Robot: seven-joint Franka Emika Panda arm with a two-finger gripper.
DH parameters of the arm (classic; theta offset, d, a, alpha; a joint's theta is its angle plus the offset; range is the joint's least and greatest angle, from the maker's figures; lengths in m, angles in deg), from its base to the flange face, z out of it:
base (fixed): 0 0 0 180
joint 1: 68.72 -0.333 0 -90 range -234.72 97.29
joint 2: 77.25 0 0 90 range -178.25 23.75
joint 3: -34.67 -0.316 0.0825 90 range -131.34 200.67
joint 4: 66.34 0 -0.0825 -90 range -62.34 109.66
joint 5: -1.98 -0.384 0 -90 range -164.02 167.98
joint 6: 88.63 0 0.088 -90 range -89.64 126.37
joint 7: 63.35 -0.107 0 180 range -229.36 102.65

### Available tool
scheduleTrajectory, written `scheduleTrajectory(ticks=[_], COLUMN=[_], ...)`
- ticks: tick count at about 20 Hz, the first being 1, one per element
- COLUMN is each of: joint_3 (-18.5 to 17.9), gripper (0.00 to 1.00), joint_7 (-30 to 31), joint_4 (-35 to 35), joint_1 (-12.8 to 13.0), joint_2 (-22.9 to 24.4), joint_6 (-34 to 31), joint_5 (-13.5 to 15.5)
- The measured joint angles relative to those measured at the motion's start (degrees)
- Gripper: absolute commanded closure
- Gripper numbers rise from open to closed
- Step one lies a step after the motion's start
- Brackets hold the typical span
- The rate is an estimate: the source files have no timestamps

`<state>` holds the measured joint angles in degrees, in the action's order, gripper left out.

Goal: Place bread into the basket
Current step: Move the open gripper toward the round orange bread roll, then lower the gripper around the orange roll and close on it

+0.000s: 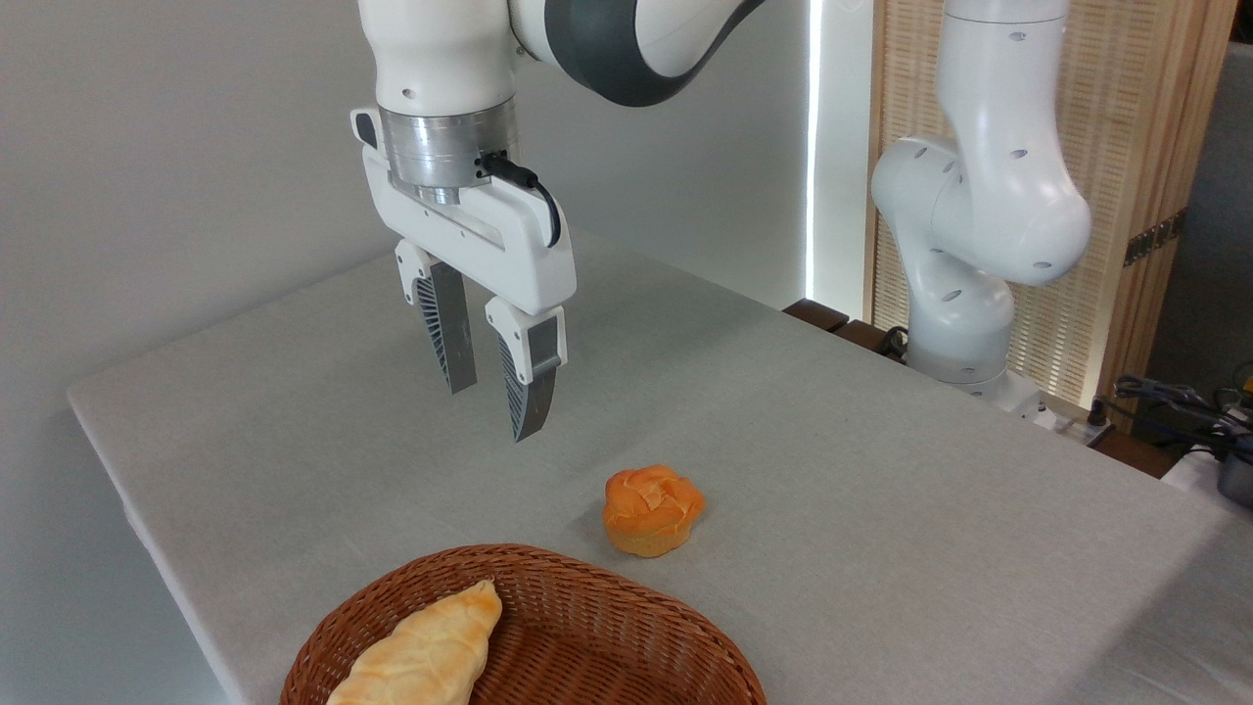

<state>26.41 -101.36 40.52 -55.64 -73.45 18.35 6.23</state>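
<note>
The bread [652, 509], a small round orange bun with a knotted top, lies on the grey table just beyond the far rim of the basket [626, 597]. That basket is a reddish-brown wicker oval at the bottom edge, partly cut off by the frame. My gripper [491, 411] hangs in the air up and to the left of the bun, well above the tabletop. Its two fingers point down, stand apart, and hold nothing.
A pale yellow pointed loaf [423, 651] lies inside the basket on its left side. The arm's white base [964, 245] stands at the table's far right edge. Cables and dark gear [1199, 411] sit off the right side. The table's left edge [127, 509] is near the basket.
</note>
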Motion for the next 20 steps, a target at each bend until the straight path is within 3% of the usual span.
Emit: scheduleTrajectory(ticks=[7,9,15,20], joint_3=[-0.4,-1.2,-2.1,-2.0], gripper=[0.00,0.00,0.00,0.00], joint_7=[0.5,0.5,0.5,0.5], joint_4=[0.8,3.2,13.4,17.4], joint_1=[-0.1,-0.3,-0.6,-0.4], joint_2=[0.9,1.2,1.3,1.3], joint_6=[-5.1,-5.0,0.7,2.8], joint_5=[-0.1,-1.5,-7.3,-7.8])
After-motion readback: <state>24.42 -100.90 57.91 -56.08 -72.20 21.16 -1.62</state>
